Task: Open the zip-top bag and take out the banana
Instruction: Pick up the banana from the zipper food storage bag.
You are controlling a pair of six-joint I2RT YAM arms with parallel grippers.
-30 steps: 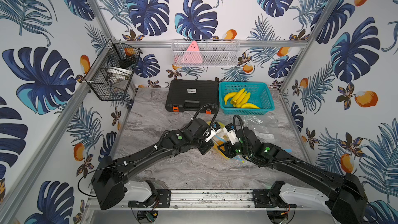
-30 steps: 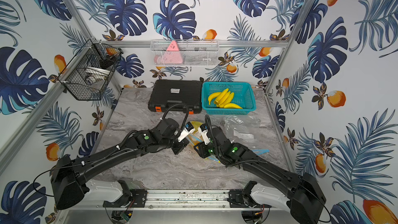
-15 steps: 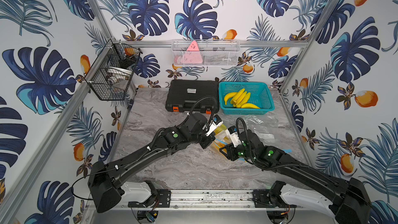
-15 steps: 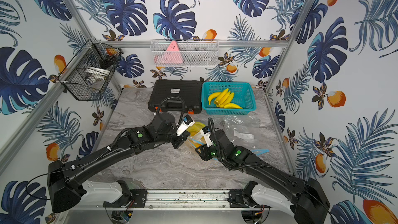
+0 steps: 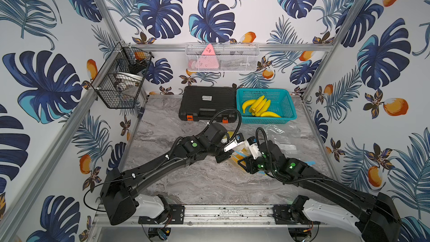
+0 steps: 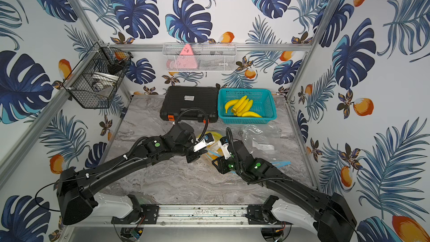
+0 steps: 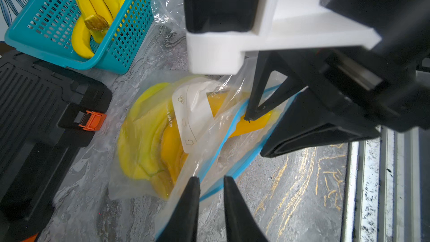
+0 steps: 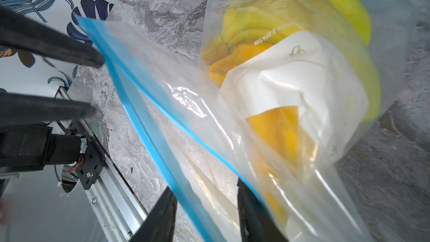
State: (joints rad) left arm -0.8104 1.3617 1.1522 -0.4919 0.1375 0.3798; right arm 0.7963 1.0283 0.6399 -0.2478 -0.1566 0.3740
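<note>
The clear, blue-zipped plastic bag (image 7: 186,136) rested on the grey marble table (image 7: 290,194), with the yellow banana bunch (image 7: 144,140) inside. The left gripper (image 7: 210,179) stood parted at its rim. The right gripper (image 8: 206,186) straddled one lip, grip unclear. The film looked limp and slippery; the stiffer zip suited pinching.

The zip-top bag (image 7: 197,122) lies on the worktop (image 5: 186,182) between my left claw (image 7: 210,179) and right claw (image 8: 207,189), the banana (image 7: 144,136) inside it. Behind it, by the back wall, the case (image 5: 208,100) sits left of the basket (image 5: 267,119), which holds more bananas (image 5: 258,107).
</note>
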